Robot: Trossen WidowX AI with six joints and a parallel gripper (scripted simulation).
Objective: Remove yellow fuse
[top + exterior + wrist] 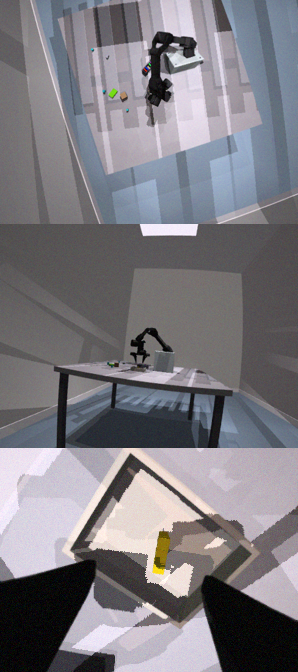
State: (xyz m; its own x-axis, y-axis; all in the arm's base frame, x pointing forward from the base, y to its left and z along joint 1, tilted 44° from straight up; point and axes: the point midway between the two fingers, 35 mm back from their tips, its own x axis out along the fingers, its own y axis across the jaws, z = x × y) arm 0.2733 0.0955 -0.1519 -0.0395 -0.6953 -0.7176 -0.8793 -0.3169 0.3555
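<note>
The yellow fuse (161, 548) is inside the outline of the cream tray (98, 500) (138, 369), apart from both fingers; whether it lies flat or leans is unclear. My gripper (149, 575) (140, 362) is open and empty, above the tray, with one fingertip to each side of the fuse. In the top view the arm hides the tray, the fuse and the fingertips. The black fuse block (146, 68) (143, 365) stands beside the arm and still shows red, blue and green fuses; the arm hides part of it.
A pale grey box (184, 62) (164, 362) stands under the arm's base. A lime green block (113, 93), a brown block (123, 96) and small cyan pieces (92, 49) (104, 91) (127, 110) lie away from the tray. A small dark piece (107, 57) lies farther off.
</note>
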